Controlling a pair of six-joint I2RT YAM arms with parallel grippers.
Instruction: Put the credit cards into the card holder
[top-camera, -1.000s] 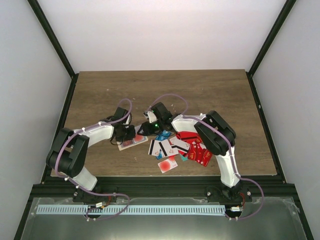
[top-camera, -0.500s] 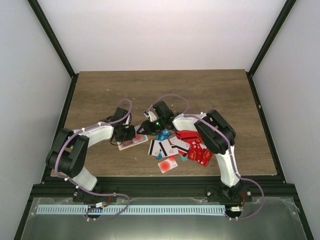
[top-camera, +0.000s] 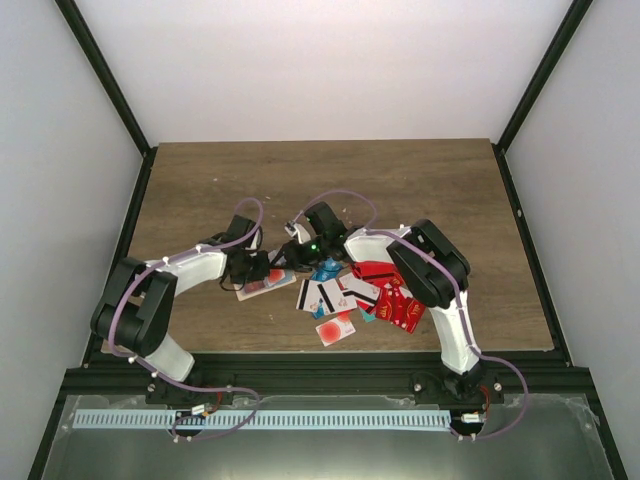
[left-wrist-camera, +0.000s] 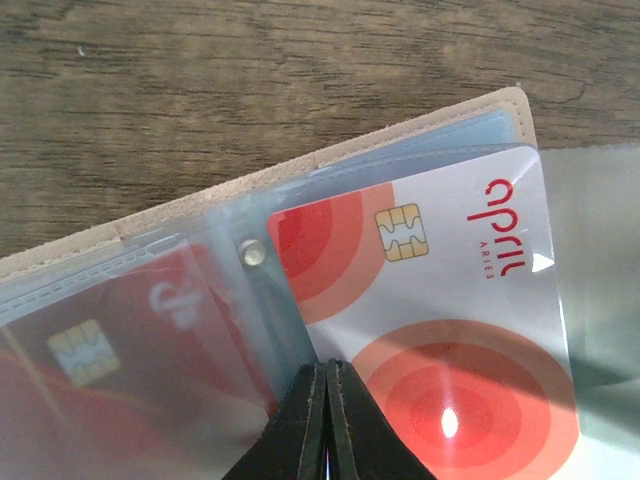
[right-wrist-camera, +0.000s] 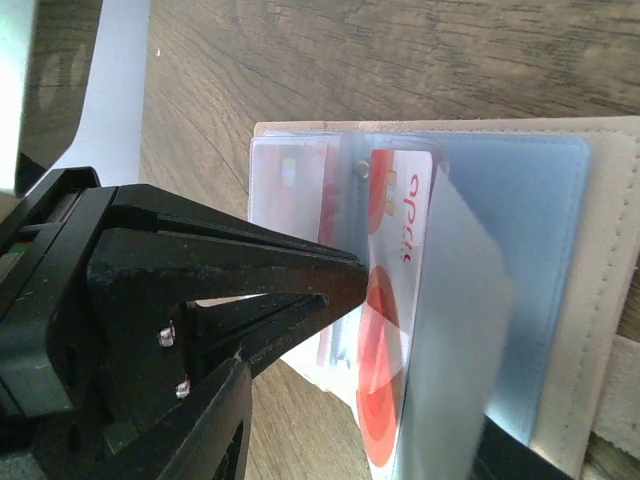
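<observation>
Only the right tool (top-camera: 290, 254) has edged left, toward the card holder (top-camera: 262, 287). Nearest, loose credit cards (top-camera: 360, 292) lie heaped on the surface (top-camera: 400, 190); just left, the holder lies open, a red-and-white card (left-wrist-camera: 440, 330) in its sleeves (left-wrist-camera: 140, 300). Left tool (left-wrist-camera: 325, 420), pinched tight, touches them; right tool half-spread, grip unclear
</observation>
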